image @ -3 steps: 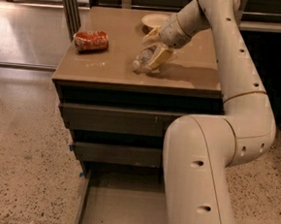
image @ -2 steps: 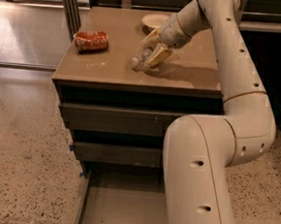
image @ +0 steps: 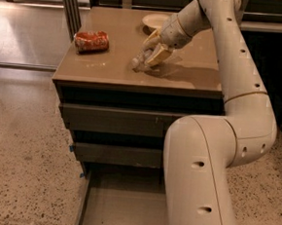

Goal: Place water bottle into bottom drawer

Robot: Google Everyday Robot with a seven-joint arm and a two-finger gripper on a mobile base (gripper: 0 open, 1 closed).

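Note:
The water bottle (image: 141,59) is clear and crinkly and lies tilted on the tan cabinet top, cap end toward the front left. My gripper (image: 154,48) reaches down over it from the right, with its tan fingers (image: 158,54) closed on either side of the bottle's body. The bottom drawer (image: 123,208) is pulled open below the cabinet, showing a plain flat floor with nothing in it. My arm's large cream links hide the drawer's right part.
A crushed red can (image: 91,41) lies at the left of the cabinet top (image: 192,77). A white bowl (image: 154,20) sits at the back behind the gripper. Two shut drawers (image: 111,119) are above the open one. Speckled floor lies to the left.
The gripper with the bottle has stayed in place; the bottle's cap end sits in about the same spot. The can, bowl and drawer have not moved.

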